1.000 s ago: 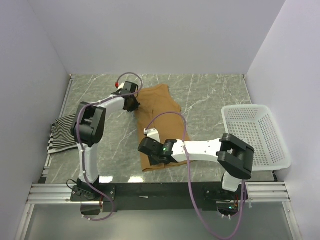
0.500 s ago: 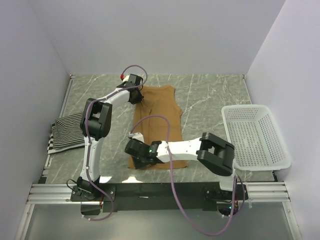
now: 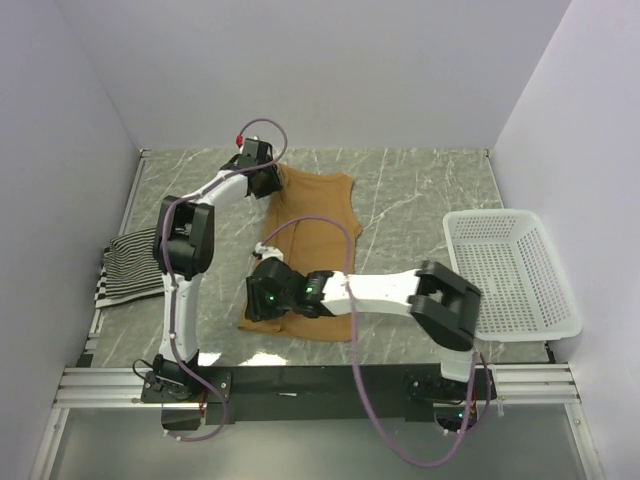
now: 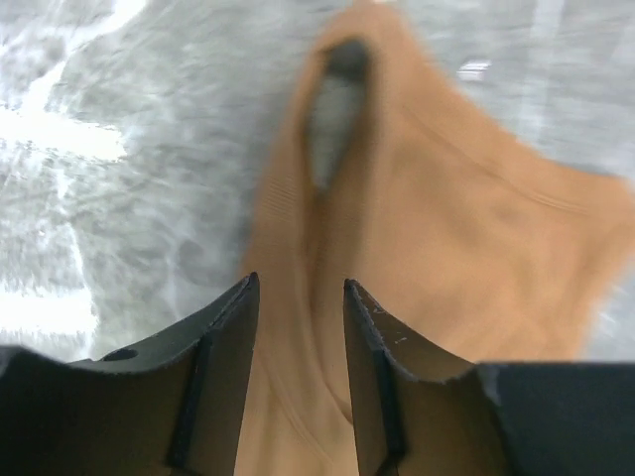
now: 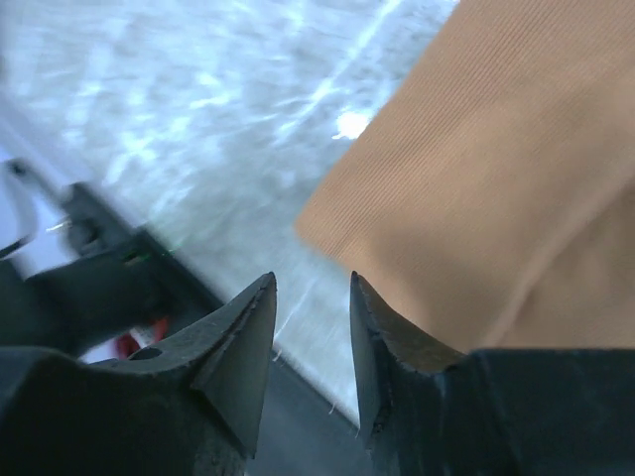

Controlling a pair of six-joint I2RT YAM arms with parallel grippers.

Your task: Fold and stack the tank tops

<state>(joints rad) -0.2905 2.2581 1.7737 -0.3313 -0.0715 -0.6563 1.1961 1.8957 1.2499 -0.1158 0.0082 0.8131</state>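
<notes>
Tan tank top lies spread flat in the middle of the marble table, neck toward 12 o'clock and hem toward 6. The left gripper sits at the strap at the garment's 11 o'clock. Its jaws stand apart, and the blurred wrist view shows cloth through the gap, not pinched as far as I can tell. The right gripper hangs off the hem corner at 7 o'clock, jaws parted with only bare marble between them.

My worries from here:

- **Left arm lifting:** the strap runs right under its fingers. A fingertip could hook it and pull the shoulder out of line.
- **Right arm closing:** the hem corner lies just past its jaws. A low approach could push the edge into a ridge, and the jaws may catch only one layer (hard to judge from up here).
- **Cable:** the right arm's purple cable loops over the cloth and may drag across it.

The striped tank top waits folded at the table's 9 o'clock, and the white mesh basket is at 3 o'clock, both well apart from this one.
</notes>
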